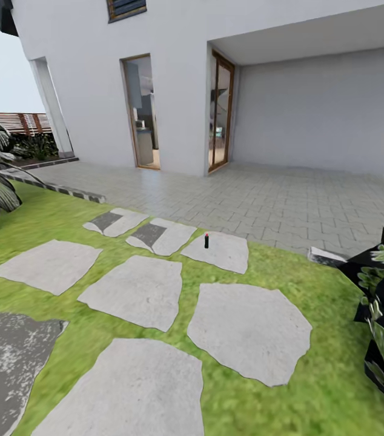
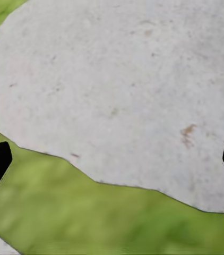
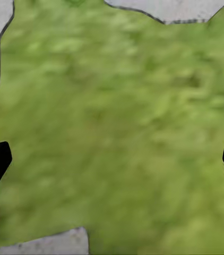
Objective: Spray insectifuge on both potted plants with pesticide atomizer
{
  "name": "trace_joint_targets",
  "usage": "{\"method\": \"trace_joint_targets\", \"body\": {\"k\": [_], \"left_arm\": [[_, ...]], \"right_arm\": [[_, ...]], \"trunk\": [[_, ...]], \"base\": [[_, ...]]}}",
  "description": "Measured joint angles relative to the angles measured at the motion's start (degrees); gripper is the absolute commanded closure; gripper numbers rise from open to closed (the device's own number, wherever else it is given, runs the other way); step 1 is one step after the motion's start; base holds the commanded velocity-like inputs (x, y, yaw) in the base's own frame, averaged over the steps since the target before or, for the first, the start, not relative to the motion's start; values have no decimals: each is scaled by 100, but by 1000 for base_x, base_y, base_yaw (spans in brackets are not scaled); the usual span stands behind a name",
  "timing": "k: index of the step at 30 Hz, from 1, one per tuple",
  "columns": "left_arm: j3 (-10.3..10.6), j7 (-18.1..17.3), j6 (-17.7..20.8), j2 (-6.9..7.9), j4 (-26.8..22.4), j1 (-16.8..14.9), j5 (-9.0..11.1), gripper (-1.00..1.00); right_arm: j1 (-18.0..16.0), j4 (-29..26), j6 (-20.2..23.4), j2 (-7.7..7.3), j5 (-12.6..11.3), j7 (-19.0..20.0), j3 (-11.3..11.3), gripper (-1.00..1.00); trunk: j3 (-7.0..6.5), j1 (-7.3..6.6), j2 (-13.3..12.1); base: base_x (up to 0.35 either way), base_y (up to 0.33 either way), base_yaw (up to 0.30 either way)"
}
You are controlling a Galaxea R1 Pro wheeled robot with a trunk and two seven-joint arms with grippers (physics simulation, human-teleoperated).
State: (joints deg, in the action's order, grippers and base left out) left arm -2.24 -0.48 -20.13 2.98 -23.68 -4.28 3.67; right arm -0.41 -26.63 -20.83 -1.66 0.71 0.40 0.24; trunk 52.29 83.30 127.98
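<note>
Small slim dark pesticide atomizer [image 1: 206, 241] with red top upright on a pale flat stepping stone [image 1: 219, 250] at frame centre, left gripper [image 2: 112, 162] and right gripper [image 3: 112, 162] fingers spread, empty.

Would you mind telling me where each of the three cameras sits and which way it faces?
Head view: on the robot's head, facing forward and down over the lawn, stepping stones, the pesticide atomizer and the house.
Left wrist view: on the left arm, looking down at a stepping stone; the left tool has its dark fingertips apart.
Right wrist view: on the right arm, looking down at grass; the right tool is open.
Shared: grass and paving stones.
</note>
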Motion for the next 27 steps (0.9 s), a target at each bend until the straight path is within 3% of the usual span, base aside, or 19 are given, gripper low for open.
{"method": "trace_joint_targets", "body": {"k": [27], "left_arm": [[0, 0, -4, 0, 0, 0, 0, -100]], "right_arm": [[0, -3, 0, 0, -6, 0, 0, -100]], "trunk": [[0, 0, 0]], "base": [[339, 0, 0]]}}
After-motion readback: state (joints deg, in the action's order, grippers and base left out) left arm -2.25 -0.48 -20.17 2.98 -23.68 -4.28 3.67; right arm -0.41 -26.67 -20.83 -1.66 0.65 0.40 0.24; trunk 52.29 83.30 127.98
